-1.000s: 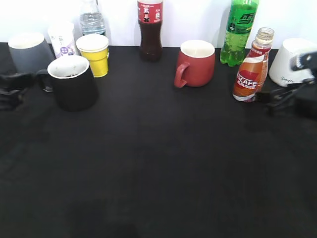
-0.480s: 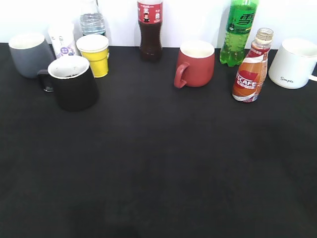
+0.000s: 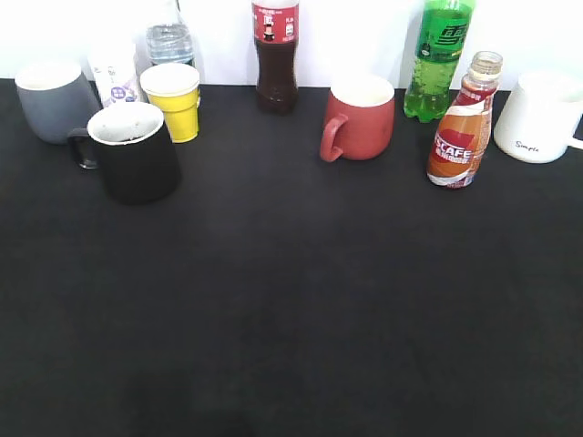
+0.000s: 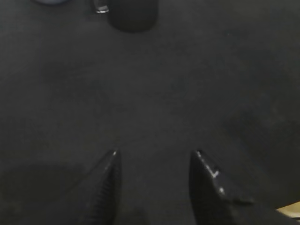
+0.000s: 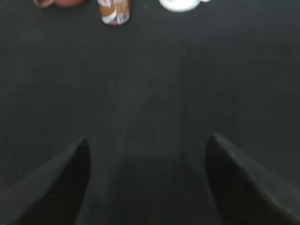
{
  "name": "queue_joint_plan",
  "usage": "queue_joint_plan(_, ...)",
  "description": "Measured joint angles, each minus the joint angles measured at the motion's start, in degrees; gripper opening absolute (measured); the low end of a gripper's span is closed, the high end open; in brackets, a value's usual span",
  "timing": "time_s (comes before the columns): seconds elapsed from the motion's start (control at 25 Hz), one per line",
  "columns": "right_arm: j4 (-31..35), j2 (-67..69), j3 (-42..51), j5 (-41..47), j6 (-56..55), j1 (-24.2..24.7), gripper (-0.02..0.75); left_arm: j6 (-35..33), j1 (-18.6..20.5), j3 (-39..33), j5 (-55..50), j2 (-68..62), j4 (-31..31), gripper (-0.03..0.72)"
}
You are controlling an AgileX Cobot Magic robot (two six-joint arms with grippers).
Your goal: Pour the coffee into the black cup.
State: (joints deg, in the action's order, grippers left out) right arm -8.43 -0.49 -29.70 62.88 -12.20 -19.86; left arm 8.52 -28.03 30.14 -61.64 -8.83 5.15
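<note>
- The coffee (image 3: 463,127) is seen upright at about 2 o'clock on the black table (image 3: 291,300), between the red mug (image 3: 359,116) and the white mug (image 3: 543,116).
- The black cup (image 3: 135,152) is placed at 10 o'clock, just in front of the yellow cup (image 3: 173,100).
- The left gripper (image 4: 154,157) is held parted and empty above bare cloth.
- The right gripper (image 5: 147,143) is spread wide, with nothing grasped.
</note>
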Motion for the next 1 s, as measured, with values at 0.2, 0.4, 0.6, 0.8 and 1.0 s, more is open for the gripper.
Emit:
queue_joint_plan(0.2,-0.18,0.0,0.9,-2.12,0.12,0.0,0.591,-0.15,0.0,0.0,0.05,0.0,-0.18,0.361)
queue_joint_plan(0.4,-0.18,0.0,0.9,-2.25,0.12,0.31,0.591,-0.15,0.19,0.0,0.05,0.0,-0.18,0.361)
queue_joint_plan(0.6,-0.18,0.0,0.9,-2.25,0.22,8.94,0.591,-0.15,11.17,0.0,0.05,0.0,-0.18,0.361)
queue_joint_plan(0.8,-0.18,0.0,0.9,-2.29,0.22,16.26,0.591,-0.15,18.45,0.0,0.38,2.64,-0.18,0.361)
queue_joint_plan(1.0,-0.18,0.0,0.9,-2.29,0.22,16.26,0.591,-0.17,25.12,0.0,0.39,9.16,-0.18,0.358)
